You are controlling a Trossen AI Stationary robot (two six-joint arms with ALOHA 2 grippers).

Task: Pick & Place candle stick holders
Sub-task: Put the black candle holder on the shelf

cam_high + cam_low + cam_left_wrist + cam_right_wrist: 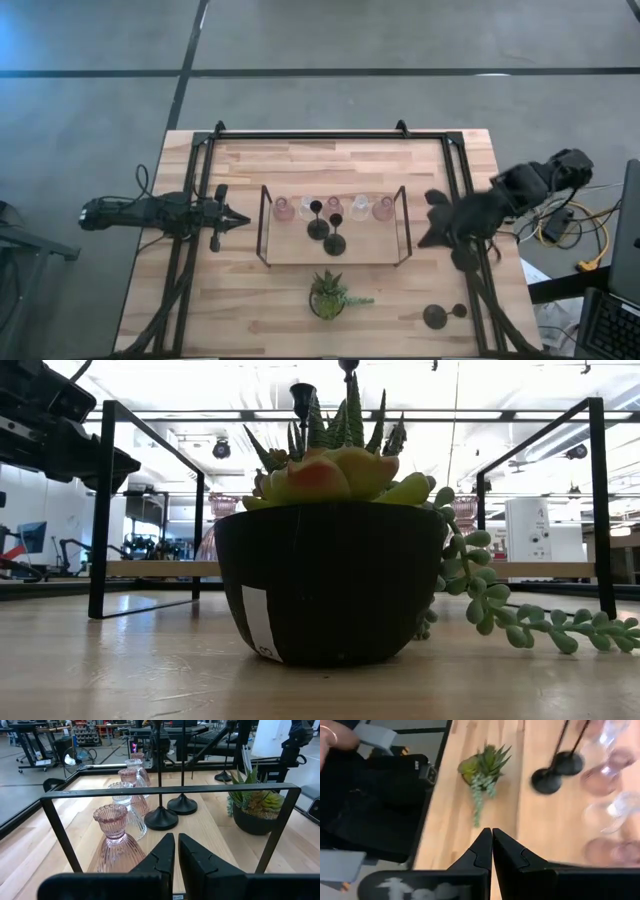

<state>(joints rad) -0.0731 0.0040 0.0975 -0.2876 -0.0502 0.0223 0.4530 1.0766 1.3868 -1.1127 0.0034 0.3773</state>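
A black wire-framed wooden tray [335, 255] stands at the table's middle. On it stands a row of several pink and clear glass holders [334, 208], with two black thin-stemmed holders [318, 226] [336, 241] on their round bases in front. A third black holder [437, 316] stands on the table at the near right. My left gripper [240, 218] is shut and empty, level, just left of the tray's left end; its wrist view shows the nearest pink holder [112, 840] and the black bases [161, 818]. My right gripper [425, 238] is shut and empty above the table, just right of the tray.
A small green potted plant [328, 293] stands near the front edge, before the tray, and fills the low view [330, 575]. The tray's wire end frame [170, 790] stands between my left gripper and the holders. A person's hand [332, 735] shows beyond the table's near edge.
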